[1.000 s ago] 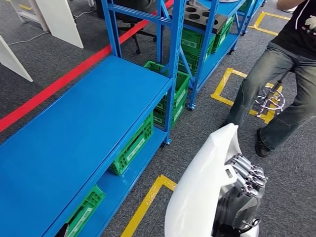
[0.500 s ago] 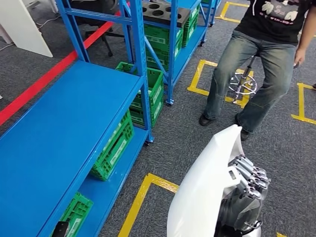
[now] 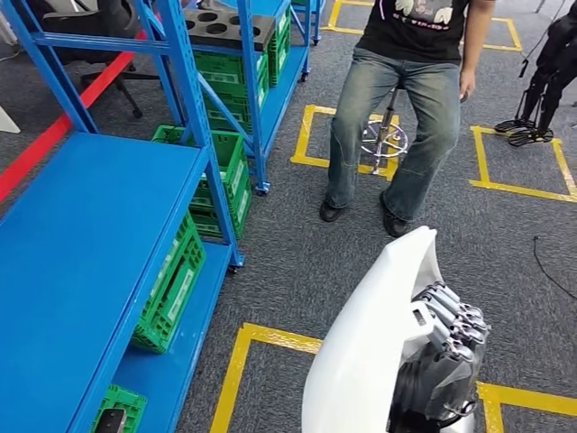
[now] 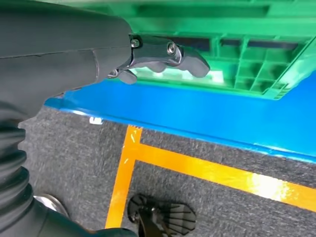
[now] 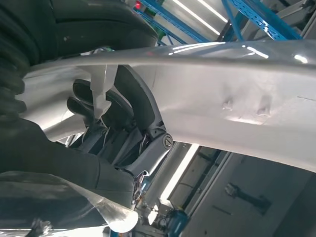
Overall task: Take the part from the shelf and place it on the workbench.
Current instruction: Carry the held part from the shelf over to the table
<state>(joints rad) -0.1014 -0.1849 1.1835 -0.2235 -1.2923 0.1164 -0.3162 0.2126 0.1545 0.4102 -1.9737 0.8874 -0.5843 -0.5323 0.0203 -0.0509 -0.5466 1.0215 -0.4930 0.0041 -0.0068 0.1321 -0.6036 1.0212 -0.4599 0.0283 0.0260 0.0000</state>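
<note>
The part is a large curved white shell (image 3: 367, 352) standing up at the lower middle of the head view. My right hand (image 3: 445, 347) grips its right edge, with the fingers wrapped over the rim. In the right wrist view the same white shell (image 5: 238, 113) spans the picture, and my dark fingers (image 5: 111, 108) clasp its edge. My left hand (image 4: 164, 54) hangs low beside the blue shelf, fingers stretched out and holding nothing; its dark tip (image 3: 110, 420) shows at the bottom left of the head view.
A blue shelf (image 3: 68, 271) runs along the left with green crates (image 3: 170, 284) underneath. A second rack behind it carries a black tray (image 3: 224, 27). A person (image 3: 401, 99) in jeans sits ahead on a stool. Yellow tape (image 3: 234, 370) marks the grey carpet.
The whole view has swung to the right: the shelf has slid left and the person now sits ahead. The white shell stays in my right hand, unmoved relative to me.
</note>
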